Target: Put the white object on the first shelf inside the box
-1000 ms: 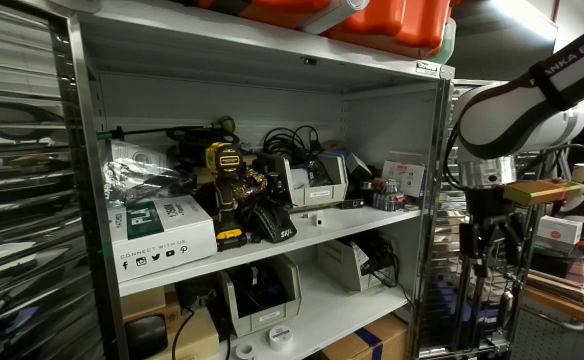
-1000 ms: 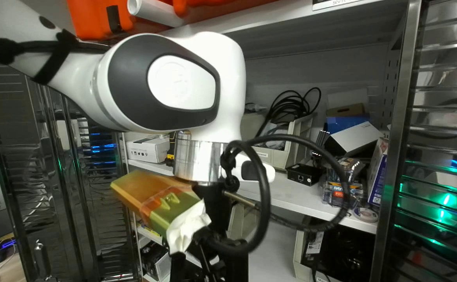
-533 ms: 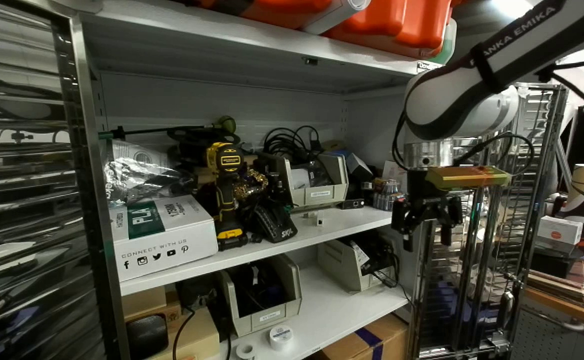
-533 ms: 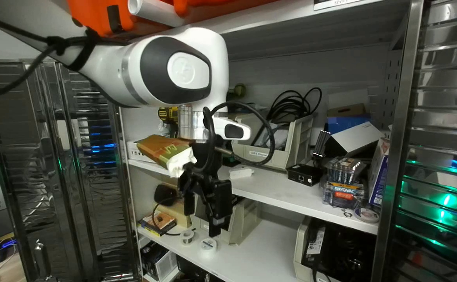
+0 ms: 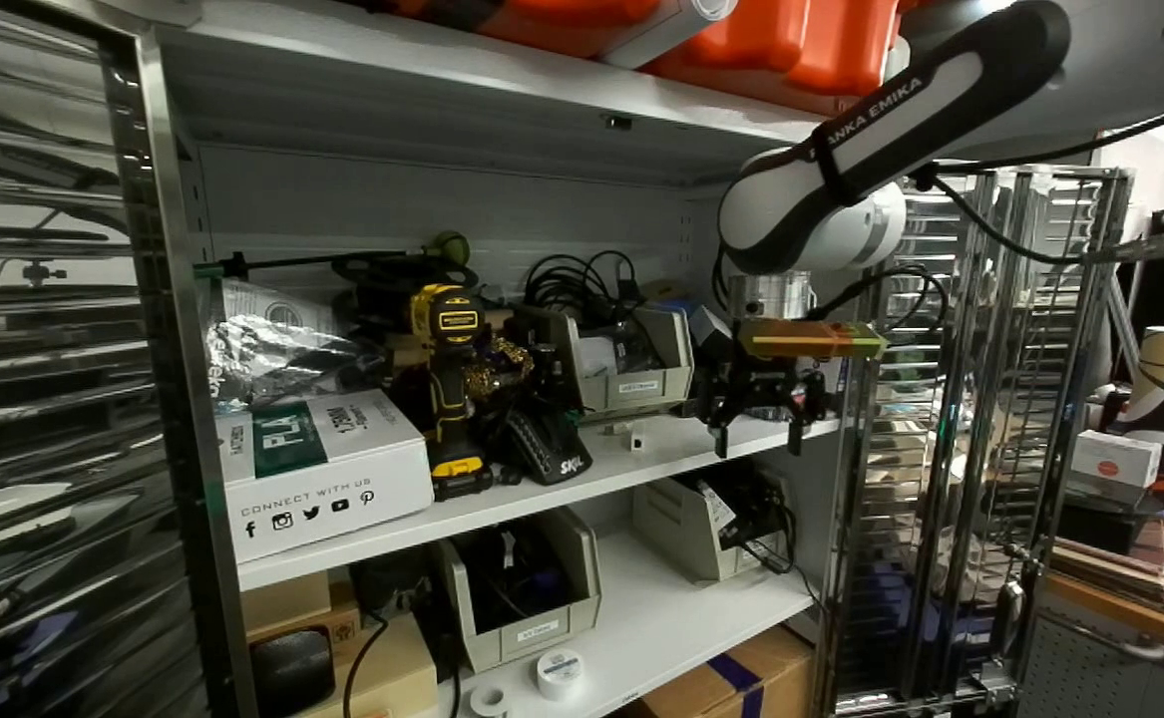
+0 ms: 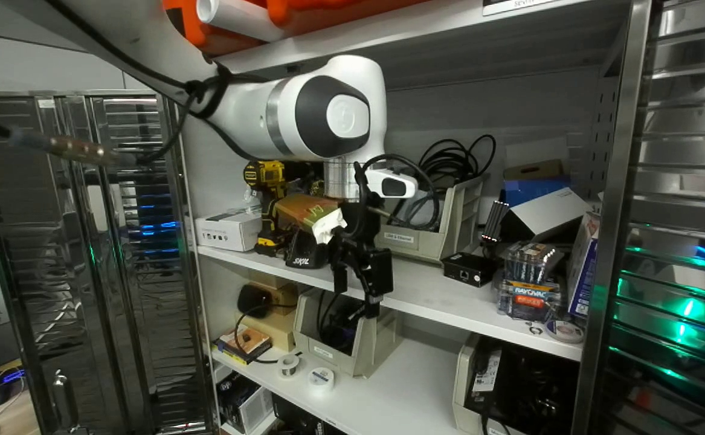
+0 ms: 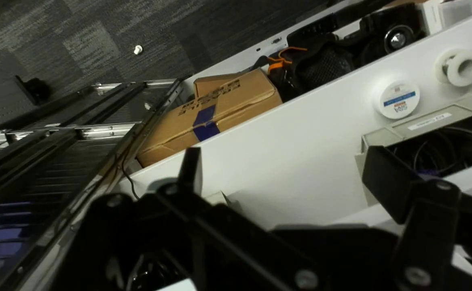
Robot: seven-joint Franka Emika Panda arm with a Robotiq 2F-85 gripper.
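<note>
A small white object (image 5: 636,436) lies on the first shelf (image 5: 686,444), a light-grey metal board, in front of a grey open bin (image 5: 676,384), which may be the box. The bin also shows in an exterior view (image 6: 424,244), where my gripper hides the white object. My gripper (image 5: 759,439) points down at the shelf's front edge, right of the white object, with its fingers apart and nothing between them. In an exterior view the gripper (image 6: 357,296) hangs before the shelf edge. In the wrist view the gripper (image 7: 286,173) is spread wide over the lower shelf; I cannot make out the white object there.
A yellow drill (image 5: 457,319) and a white box (image 5: 327,469) stand left on the shelf. A black network box (image 6: 470,269) and a battery pack (image 6: 530,296) stand right. The lower shelf (image 7: 260,153) holds bins and a white spool (image 7: 399,100). A metal door (image 5: 941,499) stands open.
My arm has swung from beside the open door, left in an exterior view, to the shelf's front edge. The gripper is now nearer the white object, which has not moved.
</note>
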